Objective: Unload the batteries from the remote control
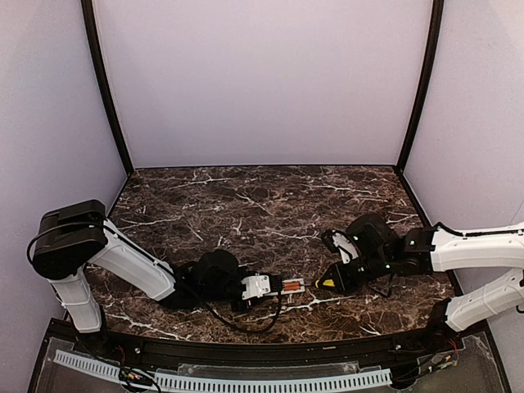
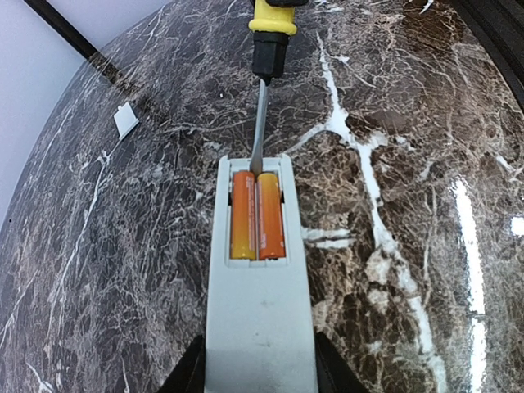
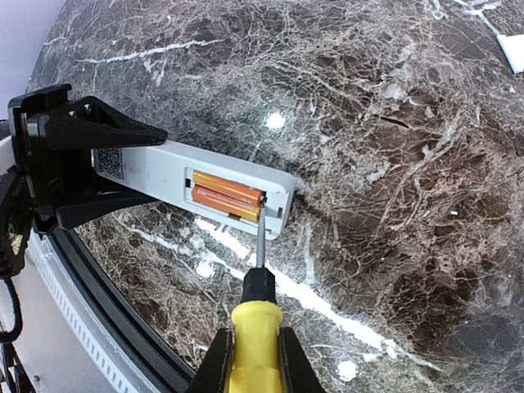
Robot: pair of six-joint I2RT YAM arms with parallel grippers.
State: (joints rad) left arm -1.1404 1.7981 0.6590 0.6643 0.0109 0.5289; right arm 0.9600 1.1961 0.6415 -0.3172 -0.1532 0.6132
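Observation:
The white remote control [image 2: 260, 311] lies back-up on the marble table, its battery bay open. Two orange batteries [image 2: 257, 214] sit side by side in the bay. My left gripper [image 2: 260, 368] is shut on the remote's near end; it also shows in the top view [image 1: 246, 288]. My right gripper [image 3: 256, 360] is shut on the yellow-handled screwdriver [image 3: 256, 327]. The screwdriver's blade tip rests at the far end of the bay, against the ends of the batteries [image 3: 228, 195]. In the top view the right gripper [image 1: 336, 278] is just right of the remote [image 1: 274, 286].
A small grey-white cover piece [image 2: 126, 120] lies on the table, far left of the remote in the left wrist view; it also shows at the top right edge of the right wrist view [image 3: 514, 51]. The table's black front rail [image 1: 246, 348] runs close in front of the remote.

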